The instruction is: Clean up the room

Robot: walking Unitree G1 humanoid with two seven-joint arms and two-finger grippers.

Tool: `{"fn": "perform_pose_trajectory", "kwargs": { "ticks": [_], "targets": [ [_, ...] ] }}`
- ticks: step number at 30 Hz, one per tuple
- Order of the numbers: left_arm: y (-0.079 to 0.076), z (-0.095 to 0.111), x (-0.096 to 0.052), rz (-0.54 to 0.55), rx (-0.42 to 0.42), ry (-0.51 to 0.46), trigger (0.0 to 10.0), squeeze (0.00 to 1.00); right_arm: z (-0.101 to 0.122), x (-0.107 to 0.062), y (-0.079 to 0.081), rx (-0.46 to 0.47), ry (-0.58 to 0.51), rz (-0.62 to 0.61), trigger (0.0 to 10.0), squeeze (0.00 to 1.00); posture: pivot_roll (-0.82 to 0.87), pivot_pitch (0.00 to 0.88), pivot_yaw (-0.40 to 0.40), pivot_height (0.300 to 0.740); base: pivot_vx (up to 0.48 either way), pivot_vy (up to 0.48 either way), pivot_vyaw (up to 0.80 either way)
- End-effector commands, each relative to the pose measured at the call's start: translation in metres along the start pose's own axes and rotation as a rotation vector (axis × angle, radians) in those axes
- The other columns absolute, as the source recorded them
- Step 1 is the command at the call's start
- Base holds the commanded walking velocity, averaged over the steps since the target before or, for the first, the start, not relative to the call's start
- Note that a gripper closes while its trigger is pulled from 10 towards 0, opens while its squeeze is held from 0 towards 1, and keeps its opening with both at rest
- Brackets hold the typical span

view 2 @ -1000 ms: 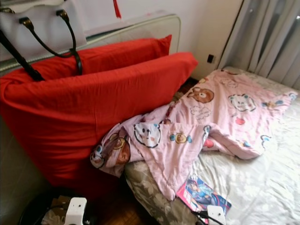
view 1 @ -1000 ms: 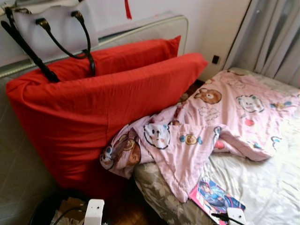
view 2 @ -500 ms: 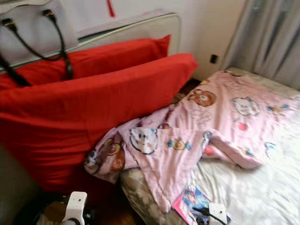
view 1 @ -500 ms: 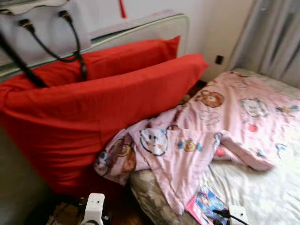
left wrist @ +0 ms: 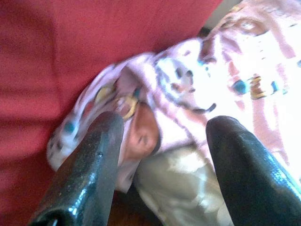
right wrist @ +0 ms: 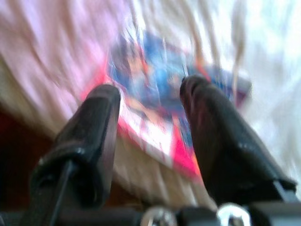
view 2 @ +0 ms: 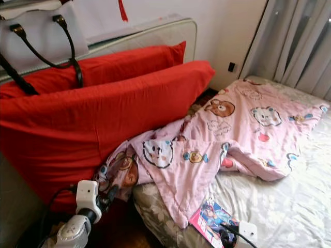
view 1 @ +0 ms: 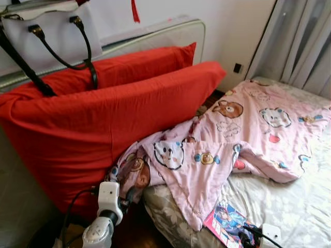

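A pink cartoon-print blanket (view 1: pixel 243 134) lies crumpled across the bed, and one corner (view 1: pixel 132 173) hangs off the bed's near-left edge against the red pillows. My left gripper (left wrist: pixel 162 127) is open just short of that corner, low at the left (view 1: pixel 125 197). A colourful magazine (view 1: pixel 227 223) lies on the white sheet at the bed's front edge. Right above the magazine (right wrist: pixel 155 89) my right gripper (right wrist: pixel 148 94) is open, with nothing held.
Two big red pillows (view 1: pixel 119 113) lean against the headboard (view 1: pixel 155 36) on the left. A white handbag (view 1: pixel 49 33) with black handles rests on top of them. Grey curtains (view 1: pixel 300 41) hang at the back right. Dark floor (view 2: pixel 111 230) shows between pillows and bed.
My left arm has risen into view and reached toward the blanket's hanging corner. The right gripper stays over the magazine. The camera shifted slightly.
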State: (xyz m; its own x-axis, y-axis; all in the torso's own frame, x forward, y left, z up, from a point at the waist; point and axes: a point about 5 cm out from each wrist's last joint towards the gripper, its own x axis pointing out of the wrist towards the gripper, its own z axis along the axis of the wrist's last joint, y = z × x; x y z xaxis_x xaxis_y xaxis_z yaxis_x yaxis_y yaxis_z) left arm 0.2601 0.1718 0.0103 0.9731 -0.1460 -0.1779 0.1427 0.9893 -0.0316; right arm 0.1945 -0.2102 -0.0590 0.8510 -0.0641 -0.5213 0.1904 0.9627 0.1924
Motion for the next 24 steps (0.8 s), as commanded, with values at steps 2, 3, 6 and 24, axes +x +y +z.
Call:
{"fn": "perform_pose_trajectory", "kwargs": {
  "ticks": [2,3,6,24],
  "targets": [
    [0.000,0.018,0.002,0.018,-0.005,-0.092,10.0,0.00,0.083,0.020,0.034,-0.009,-0.395,0.076,10.0,0.00,-0.06,0.022,-0.023,0.740,0.000,0.000,0.00],
    [0.000,0.026,0.000,0.031,-0.008,-0.122,10.0,0.00,0.088,0.019,0.038,-0.017,-0.428,0.085,10.0,0.00,-0.06,0.026,-0.025,0.740,0.000,0.000,0.00],
    [-0.001,0.032,-0.004,0.041,-0.003,-0.151,10.0,0.00,0.091,0.016,0.044,-0.022,-0.457,0.101,10.0,0.00,-0.05,0.029,-0.031,0.740,0.000,0.000,0.00],
    [0.017,0.047,-0.017,0.103,0.015,-0.171,10.0,0.00,0.112,0.003,0.044,-0.117,-0.549,0.091,10.0,0.00,-0.06,0.019,-0.045,0.740,0.000,0.000,0.00]
  ]
}}
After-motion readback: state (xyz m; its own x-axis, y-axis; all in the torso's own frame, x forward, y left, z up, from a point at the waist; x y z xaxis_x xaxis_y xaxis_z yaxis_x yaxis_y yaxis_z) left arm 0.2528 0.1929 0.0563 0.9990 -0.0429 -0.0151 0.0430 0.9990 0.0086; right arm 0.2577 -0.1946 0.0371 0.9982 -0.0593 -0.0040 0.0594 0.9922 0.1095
